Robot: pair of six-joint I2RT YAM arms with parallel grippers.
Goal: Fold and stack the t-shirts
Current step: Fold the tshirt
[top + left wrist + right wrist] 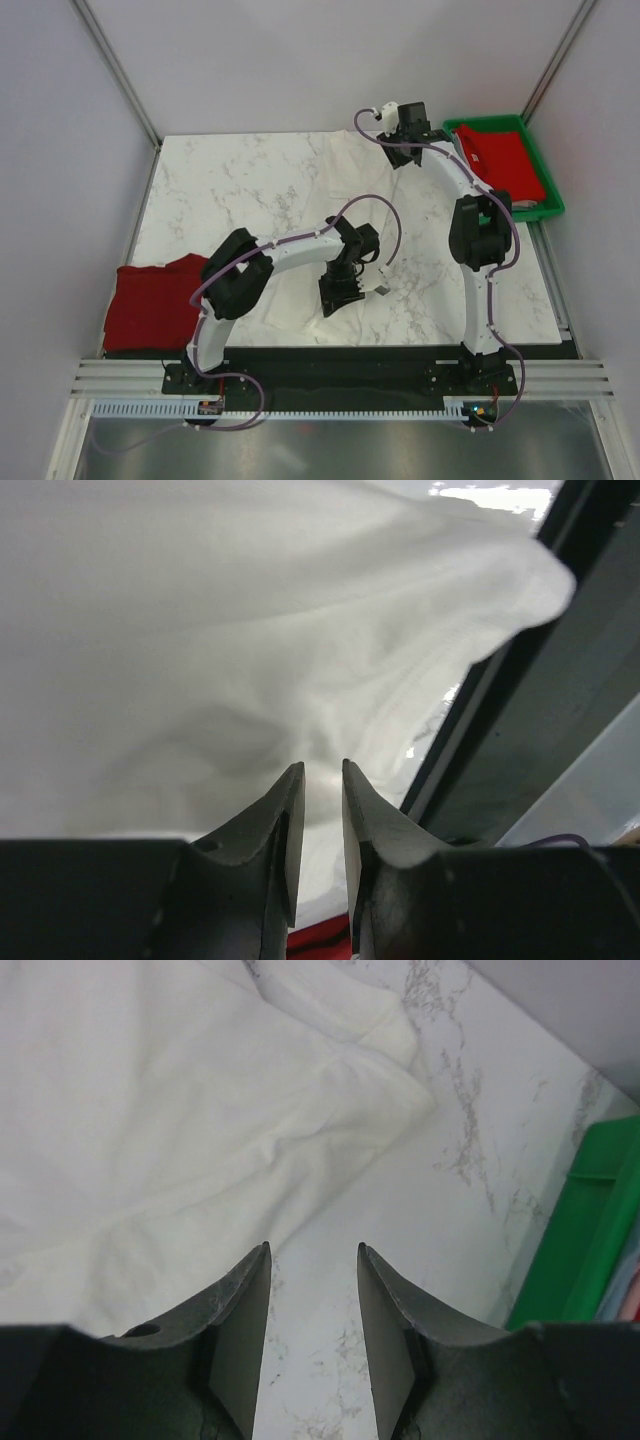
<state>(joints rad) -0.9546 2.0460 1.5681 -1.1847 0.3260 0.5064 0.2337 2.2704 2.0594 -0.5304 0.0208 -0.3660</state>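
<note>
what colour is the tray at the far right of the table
Green. The tray shows best in the top external view.

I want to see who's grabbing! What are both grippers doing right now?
Left gripper: nearly shut, holding nothing, just above the white cloth t-shirt.
Right gripper: open, holding nothing.

The left arm point(290, 250) and right arm point(478, 312) share one build: slim white tubular links joined by bulky black joint housings point(237, 273). A thin purple cable point(372, 200) runs in loose loops along each. Black base plates point(200, 378) with small coloured lights point(478, 408) sit at the lower frame edge. The left hand point(322, 770) and right hand point(313, 1250) have dark grey tapering fingers point(245, 1330) with flat inner faces.
</note>
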